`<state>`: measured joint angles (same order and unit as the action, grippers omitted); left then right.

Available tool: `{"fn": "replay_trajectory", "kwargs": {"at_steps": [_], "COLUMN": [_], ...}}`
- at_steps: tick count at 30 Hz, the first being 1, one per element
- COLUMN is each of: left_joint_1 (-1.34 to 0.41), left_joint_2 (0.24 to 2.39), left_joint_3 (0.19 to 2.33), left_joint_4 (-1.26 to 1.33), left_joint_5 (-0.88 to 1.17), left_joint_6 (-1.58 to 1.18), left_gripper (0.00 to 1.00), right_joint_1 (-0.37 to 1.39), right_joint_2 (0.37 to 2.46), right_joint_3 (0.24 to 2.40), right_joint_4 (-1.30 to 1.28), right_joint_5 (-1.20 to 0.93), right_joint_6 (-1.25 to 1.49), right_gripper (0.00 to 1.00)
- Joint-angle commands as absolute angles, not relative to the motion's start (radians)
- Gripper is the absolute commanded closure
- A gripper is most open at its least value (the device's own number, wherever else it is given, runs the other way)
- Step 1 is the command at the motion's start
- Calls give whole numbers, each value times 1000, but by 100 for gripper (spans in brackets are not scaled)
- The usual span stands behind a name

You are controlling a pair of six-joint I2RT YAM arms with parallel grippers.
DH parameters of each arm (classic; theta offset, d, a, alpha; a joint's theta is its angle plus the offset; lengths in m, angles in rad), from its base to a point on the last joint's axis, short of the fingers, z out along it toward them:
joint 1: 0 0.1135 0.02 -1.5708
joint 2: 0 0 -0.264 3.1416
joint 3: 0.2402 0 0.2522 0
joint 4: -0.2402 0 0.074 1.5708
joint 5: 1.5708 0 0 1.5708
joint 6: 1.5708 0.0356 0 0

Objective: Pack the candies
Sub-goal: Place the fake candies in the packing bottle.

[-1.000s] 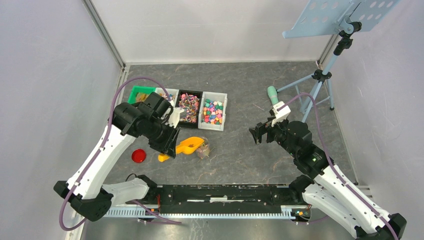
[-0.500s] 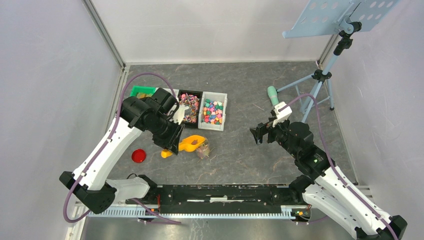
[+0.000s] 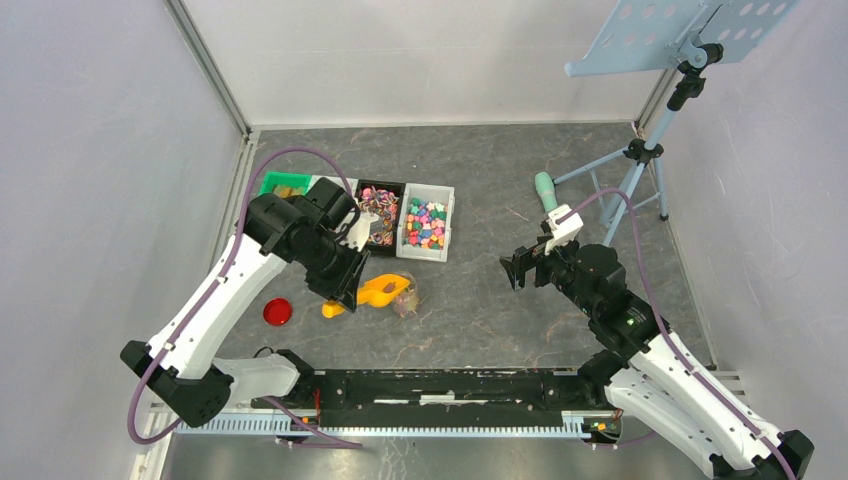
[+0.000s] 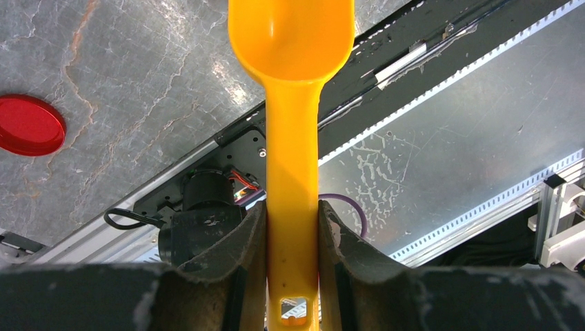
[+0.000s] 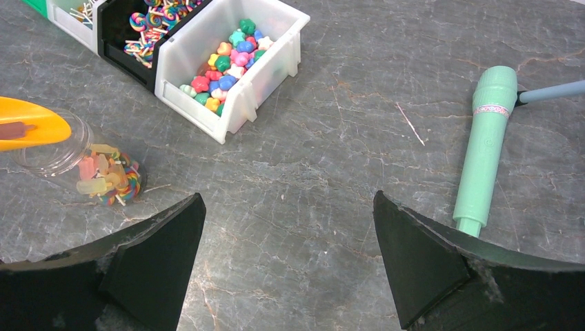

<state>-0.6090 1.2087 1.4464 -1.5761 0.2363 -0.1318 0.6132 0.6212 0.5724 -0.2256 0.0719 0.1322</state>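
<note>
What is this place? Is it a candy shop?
Probably a robot test bench, not a shop: a left arm and right arm bolted to a grey table, plain white walls around it, and bins of candies.

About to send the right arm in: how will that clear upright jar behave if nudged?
The jar stands upright and is round, so it will likely slide or tip. Its clear wall looks smooth, probably slippery for the open right gripper. Its mouth looks uncovered, so candies may spill.
</note>
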Motion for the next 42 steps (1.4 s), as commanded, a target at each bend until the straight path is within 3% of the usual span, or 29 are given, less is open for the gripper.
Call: {"fn": "replay_trajectory", "kwargs": {"at_steps": [1,13,26,36,42], "left_joint_1": [-615,-614,-614,-614,-614], "left_joint_2": [1192,1214,1259,1194,1143], "left_joint_3": [1472,1384,1543,1486,1452], "left_joint_4": [-1649,-1650,-1648,-1650,-1651], "left_joint_5": [245,246,267,291,297], "left_joint_6": [-168,-169,-197,-236,-252], "left_gripper": [98,98,98,98,98], "right_joint_1": [616,615,615,616,616], "right_joint_2": [622,608,634,680,752], "right_joint_3": [559,526,539,535,561], "right_joint_4": [-170,-164,-163,-93,-19], "right_joint_5": [61,48,35,-35,-140], "right_joint_6": [146,173,165,215,284], "right_gripper": [2,2,2,2,16]}}
